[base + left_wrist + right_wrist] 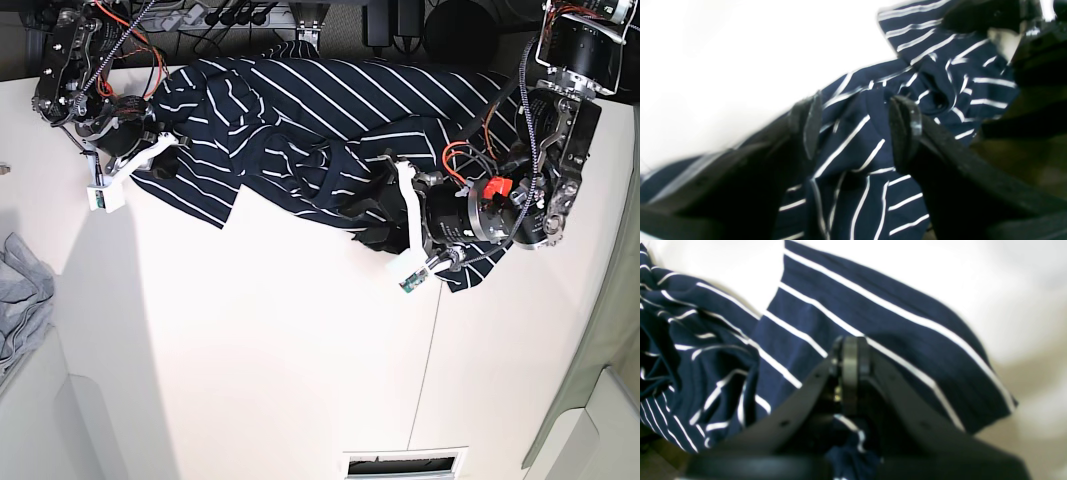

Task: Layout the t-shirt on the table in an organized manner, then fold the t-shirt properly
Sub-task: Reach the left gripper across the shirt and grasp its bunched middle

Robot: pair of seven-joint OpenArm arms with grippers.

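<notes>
I see the table [250, 380] spreading wide, the t-shirt [330, 120] bunched along its far edge. My left gripper [855, 128] stands spread over a rumpled fold at the right, gripping nothing. My right gripper [850, 373] is pressed together, pinching the t-shirt's left part.

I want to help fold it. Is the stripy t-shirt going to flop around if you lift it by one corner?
Probably very floppy: the t-shirt already lies bunched in soft wrinkles on the table. It likely hangs and drapes rather than holding shape, as the cloth sags below the right gripper. It looks thin, so probably light.
</notes>
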